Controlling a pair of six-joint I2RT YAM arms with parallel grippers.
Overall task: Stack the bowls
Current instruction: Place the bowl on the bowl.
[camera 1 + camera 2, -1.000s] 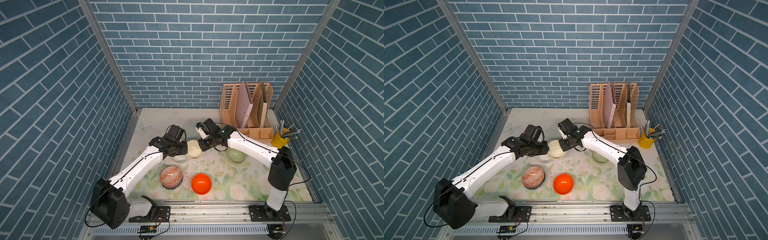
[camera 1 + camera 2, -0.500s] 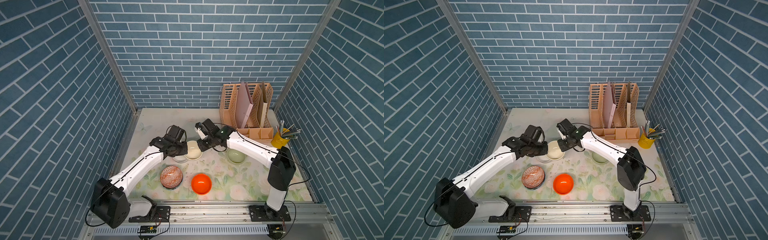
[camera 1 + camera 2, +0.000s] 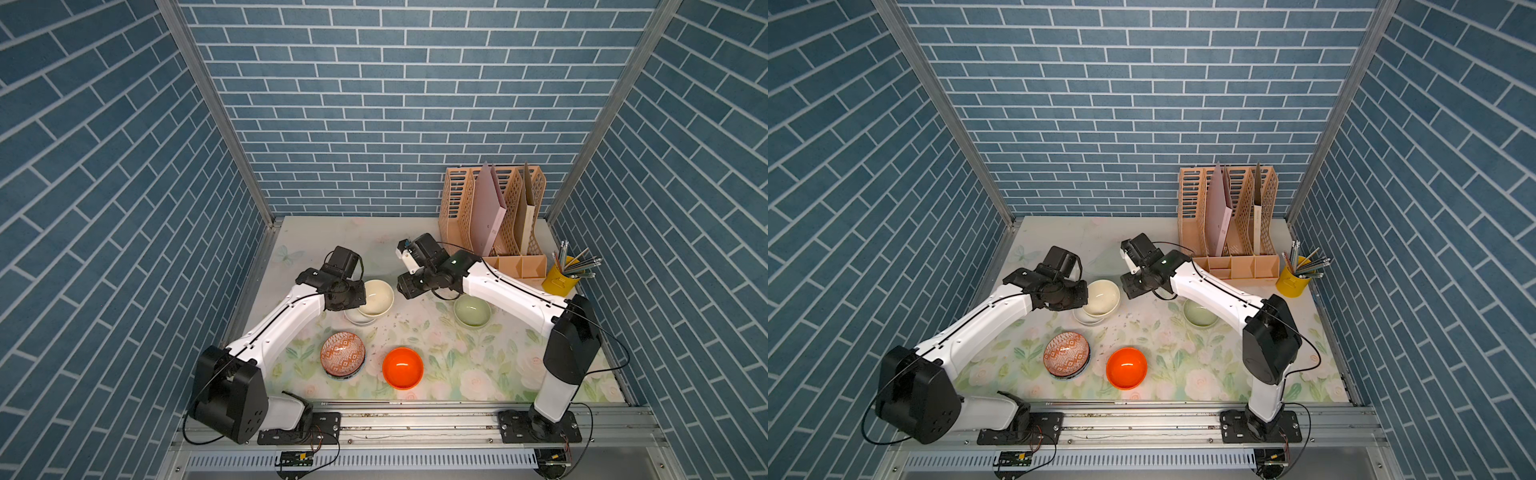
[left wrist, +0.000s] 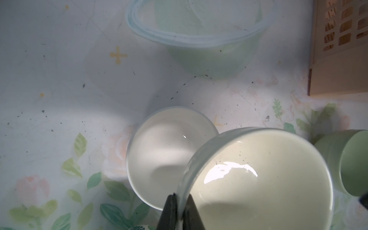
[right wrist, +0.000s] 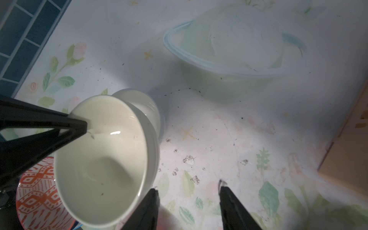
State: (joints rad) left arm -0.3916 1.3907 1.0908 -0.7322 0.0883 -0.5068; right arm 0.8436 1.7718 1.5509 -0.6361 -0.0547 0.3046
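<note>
Cream bowl is pinched by left tool, right tool parted just beside.

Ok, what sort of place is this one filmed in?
Probably a staged robot test cell: blue brick-print walls box in a floral tabletop, two arms are bolted to a metal rail, and a file organizer and yellow pencil cup dress it like a desk.

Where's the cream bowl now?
In both top views the cream bowl tilts over the white bowl, left of centre, rim pinched by the left end effector.
</note>
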